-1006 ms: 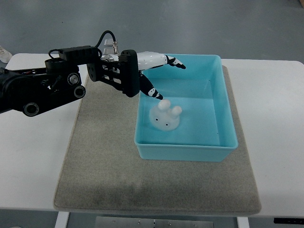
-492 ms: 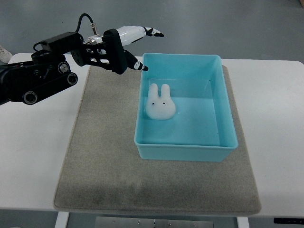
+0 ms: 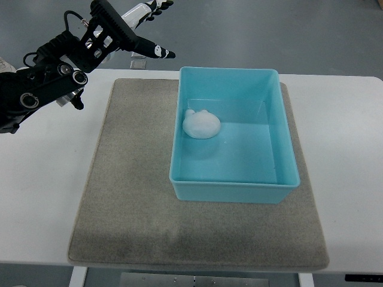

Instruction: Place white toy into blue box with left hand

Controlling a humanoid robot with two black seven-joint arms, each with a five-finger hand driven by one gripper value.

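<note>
The white bunny toy [image 3: 201, 124] lies inside the blue box [image 3: 287, 179], against its left wall near the back. My left hand [image 3: 152, 27] is raised at the upper left, well away from the box, with its fingers [image 3: 157, 51] spread and holding nothing. Its black arm [image 3: 45, 89] comes in from the left edge. The right arm is out of view.
The blue box stands on a grey mat [image 3: 131, 197] that covers the middle of a white table [image 3: 36, 197]. A small grey square [image 3: 138, 63] shows just beyond the table's back edge, under my left hand.
My left hand pulled back up and to the left, out of the box. The toy shifted in the box and now lies against the left wall.
</note>
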